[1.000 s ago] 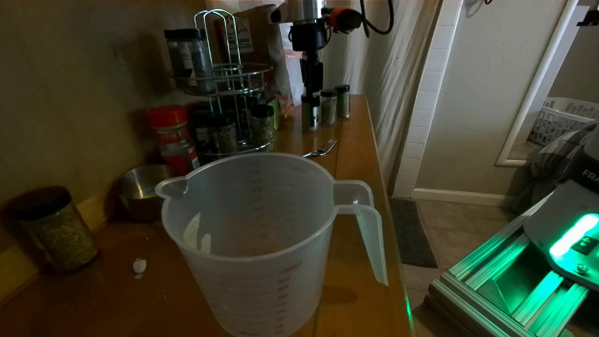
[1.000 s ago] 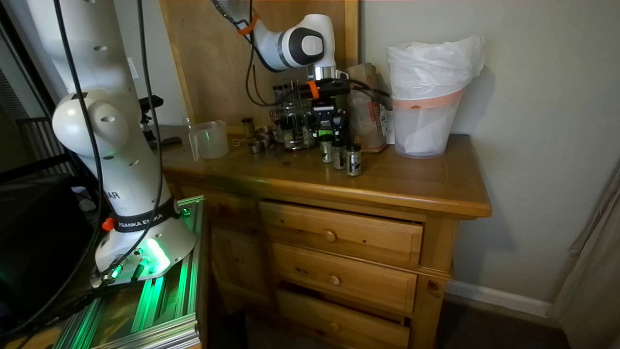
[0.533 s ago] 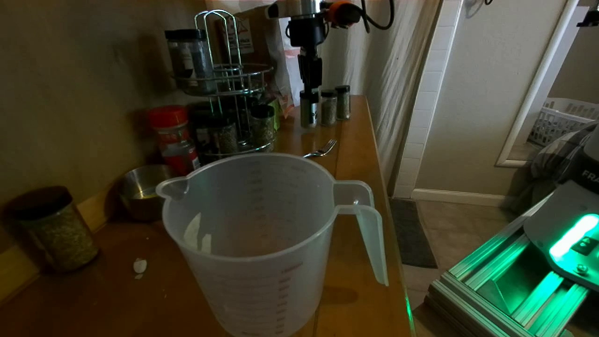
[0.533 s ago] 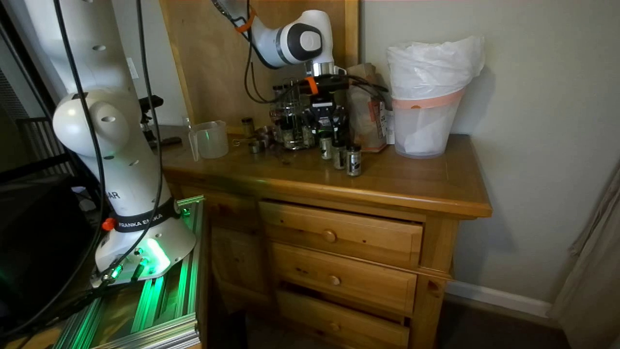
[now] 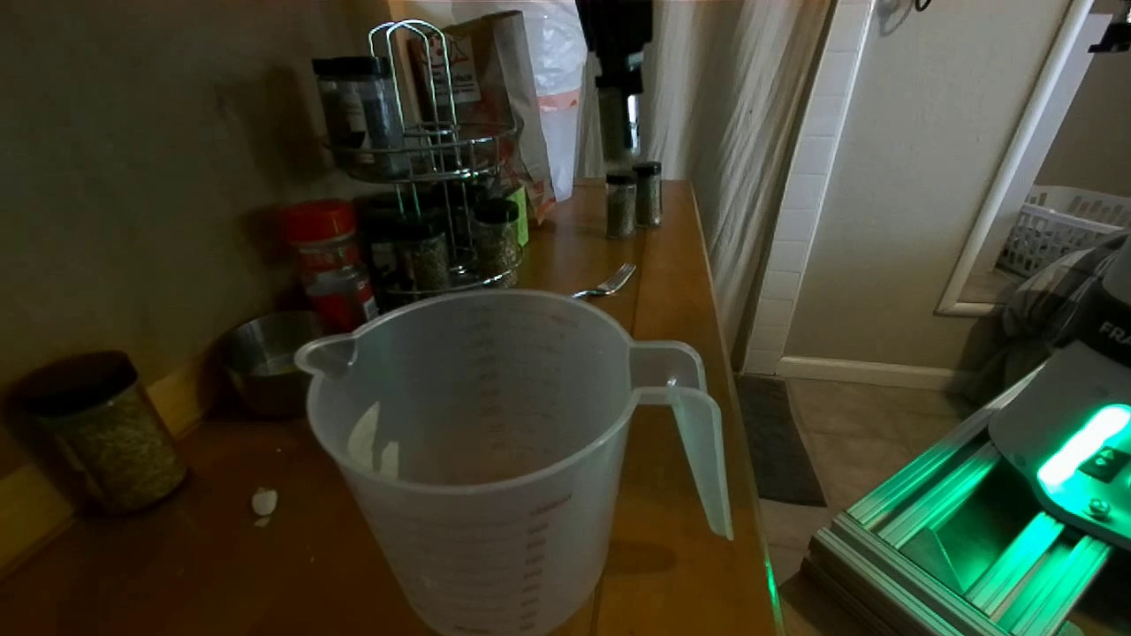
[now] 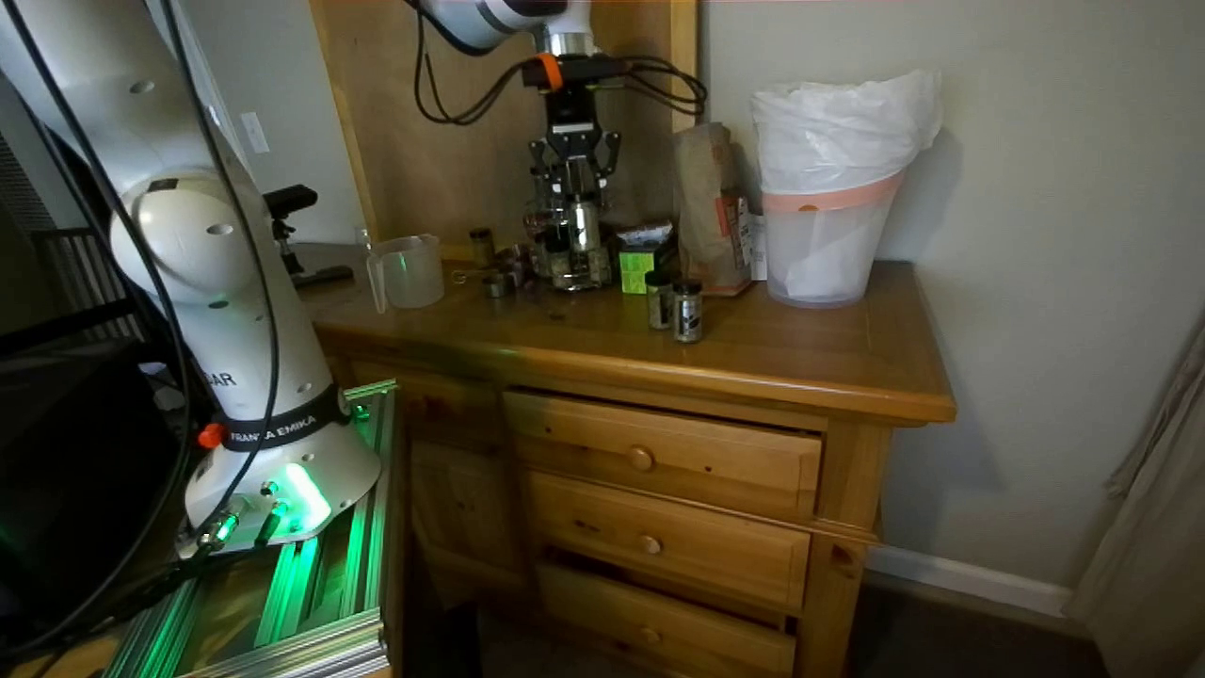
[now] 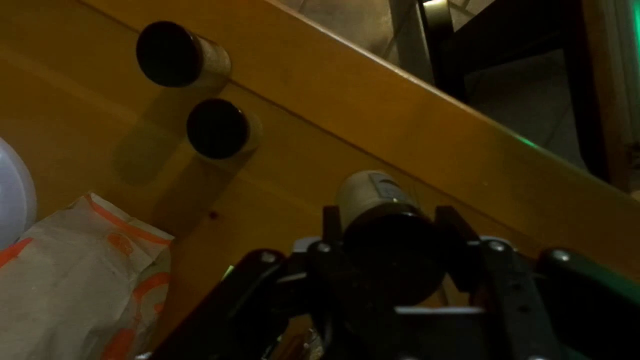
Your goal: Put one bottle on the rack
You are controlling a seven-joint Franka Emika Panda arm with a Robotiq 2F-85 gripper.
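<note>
Has the spice jar clamped by its dark cap right beneath the gripper, but risks clipping the wire spice rack off to one side if swung in too low!

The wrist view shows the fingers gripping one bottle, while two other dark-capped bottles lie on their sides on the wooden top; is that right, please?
Not quite: the two other dark-capped bottles stand upright on the wooden top, as both exterior views show. The fingers do grip one bottle.
</note>
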